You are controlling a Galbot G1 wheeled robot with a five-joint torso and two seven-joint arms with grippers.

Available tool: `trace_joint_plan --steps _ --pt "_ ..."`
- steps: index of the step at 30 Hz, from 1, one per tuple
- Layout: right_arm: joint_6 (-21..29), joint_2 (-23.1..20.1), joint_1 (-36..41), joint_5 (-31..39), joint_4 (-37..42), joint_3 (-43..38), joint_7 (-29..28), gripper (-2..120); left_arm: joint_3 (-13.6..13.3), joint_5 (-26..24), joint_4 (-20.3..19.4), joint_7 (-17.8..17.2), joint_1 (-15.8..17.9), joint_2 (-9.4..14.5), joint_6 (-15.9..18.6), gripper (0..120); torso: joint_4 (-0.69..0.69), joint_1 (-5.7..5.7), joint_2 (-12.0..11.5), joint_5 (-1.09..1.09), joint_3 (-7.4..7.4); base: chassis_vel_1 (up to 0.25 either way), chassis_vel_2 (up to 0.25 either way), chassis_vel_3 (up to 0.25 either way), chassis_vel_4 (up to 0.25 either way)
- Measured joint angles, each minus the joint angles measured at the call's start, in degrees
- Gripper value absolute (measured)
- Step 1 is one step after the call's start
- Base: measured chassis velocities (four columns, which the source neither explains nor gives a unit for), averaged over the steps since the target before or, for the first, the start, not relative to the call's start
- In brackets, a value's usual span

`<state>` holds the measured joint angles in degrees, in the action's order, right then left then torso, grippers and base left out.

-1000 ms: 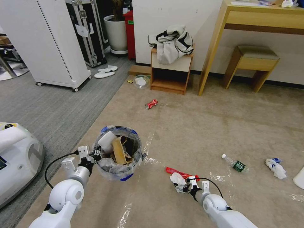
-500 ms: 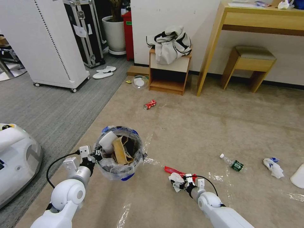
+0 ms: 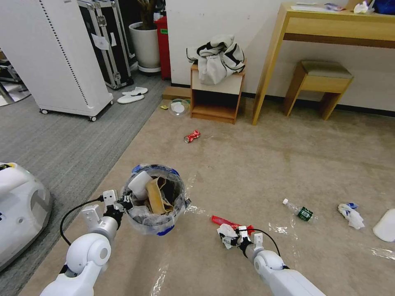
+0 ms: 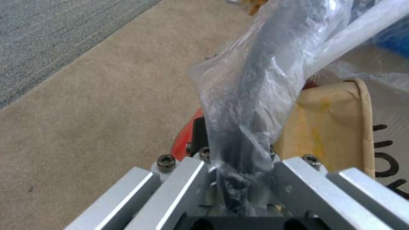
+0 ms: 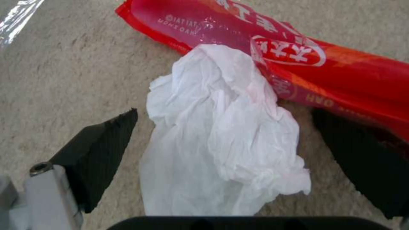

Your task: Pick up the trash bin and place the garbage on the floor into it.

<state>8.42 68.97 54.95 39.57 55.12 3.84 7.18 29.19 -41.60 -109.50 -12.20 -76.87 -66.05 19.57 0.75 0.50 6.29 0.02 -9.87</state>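
Head view: left gripper (image 3: 123,203) clamps the rim of the blue-marked, bag-lined trash bin (image 3: 154,197) above the beige carpet floor (image 3: 247,164). Right wrist view: right gripper (image 5: 230,150), jaws wide, straddles a crumpled white tissue (image 5: 226,140) beside a red snack wrapper (image 5: 324,60).

It looked like an office: a wooden desk (image 3: 329,24) and stool (image 3: 323,84), carpet (image 3: 263,164), flight cases (image 3: 103,41).
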Motion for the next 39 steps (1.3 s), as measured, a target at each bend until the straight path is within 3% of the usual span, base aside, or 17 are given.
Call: trace_joint_plan --steps 6,9,18,20,26,28,31,33,39 --pt "0.02 -1.01 0.84 -0.24 1.78 0.14 -1.2 98 -0.17 0.24 -0.39 -0.13 -0.14 -0.17 0.05 1 -0.07 0.01 -0.02 0.06 -0.01 0.0 0.0 0.0 0.0" --pt "0.35 -1.93 1.9 -0.24 3.85 0.14 -2.38 91 -0.28 0.51 -0.52 -0.16 -0.4 -0.41 0.08 1 -0.03 0.02 -0.04 0.05 -0.02 0.0 0.0 0.0 0.0" --pt "2.05 -4.52 4.42 -0.27 9.86 0.7 -6.17 63 -0.5 0.62 -1.86 -0.45 -1.01 -0.52 0.27 1 -0.03 0.03 -0.04 0.04 -0.02 0.0 0.0 0.0 0.0" --pt "2.09 -5.09 4.82 -0.23 11.12 1.25 -6.98 51 -0.49 0.53 -2.36 -0.61 -1.4 -0.32 0.35 1 -0.02 0.03 -0.04 0.06 -0.02 0.0 0.0 0.0 0.0" --pt "2.01 -5.9 4.87 -0.08 12.35 2.01 -7.94 35 -0.35 0.51 -2.76 -0.68 -1.98 -0.09 0.4 1 -0.01 0.03 -0.03 0.04 -0.02 0.0 0.0 0.0 0.0" --pt "1.91 -6.44 4.76 0.14 13.4 2.3 -8.7 22 -0.26 0.55 -2.99 -0.73 -2.21 -0.12 0.4 1 0.0 0.03 -0.02 0.0 0.0 0.0 0.0 0.0 0.0" --pt "1.83 -6.66 4.69 0.24 13.73 2.41 -8.91 18 -0.26 0.57 -3.06 -0.74 -2.26 -0.17 0.41 1 0.0 0.03 -0.02 0.01 0.0 0.0 0.0 0.0 0.0" --pt "1.56 -6.97 4.52 0.39 14.35 2.43 -9.35 4 -0.28 0.72 -3.2 -0.76 -2.36 -0.39 0.41 1 0.01 0.03 -0.01 -0.01 0.0 0.0 0.0 0.0 0.0" --pt "1.44 -7.93 4.78 0.47 17.06 1.97 -10.22 0 -0.3 0.8 -3.79 -0.78 -2.83 -0.11 0.45 1 0.01 0.02 0.0 -0.02 0.0 0.0 0.0 0.0 0.0"
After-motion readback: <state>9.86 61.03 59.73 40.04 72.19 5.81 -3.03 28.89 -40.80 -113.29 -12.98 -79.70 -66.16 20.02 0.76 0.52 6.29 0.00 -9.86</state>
